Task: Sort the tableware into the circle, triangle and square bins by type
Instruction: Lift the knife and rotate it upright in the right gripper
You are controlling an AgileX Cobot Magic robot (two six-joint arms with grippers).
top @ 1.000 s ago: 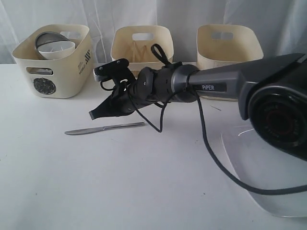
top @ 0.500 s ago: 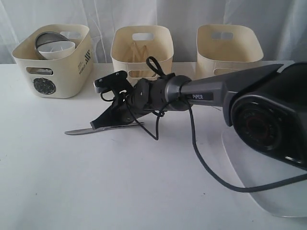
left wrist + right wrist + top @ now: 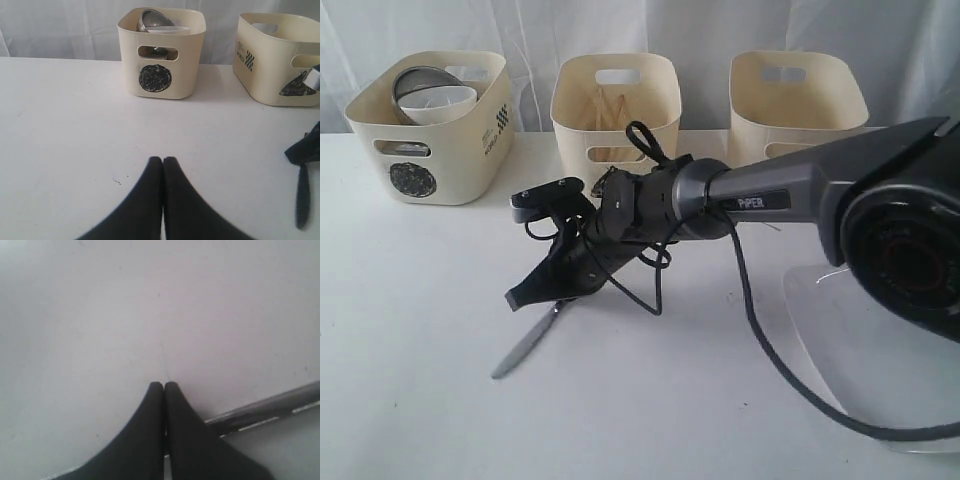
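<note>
Exterior view: right tool [image 3: 515,297], jaws fully closed and gripping nothing, bears tip-down on the slim steel knife [image 3: 523,346] lying directly beneath it on the white bench [image 3: 420,400], probably to reorient it for pickup.

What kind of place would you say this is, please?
Probably a robot test bench rather than a kitchen: white table, white curtain backdrop, and cream bins marked with drawn shapes.

Right arm [image 3: 790,190] casing: "PiPER", white letters
Circle bin [image 3: 187,60] front: black scribbled circle
Triangle bin [image 3: 270,75] front: black triangle; side: checkered mark, print unreadable
</note>
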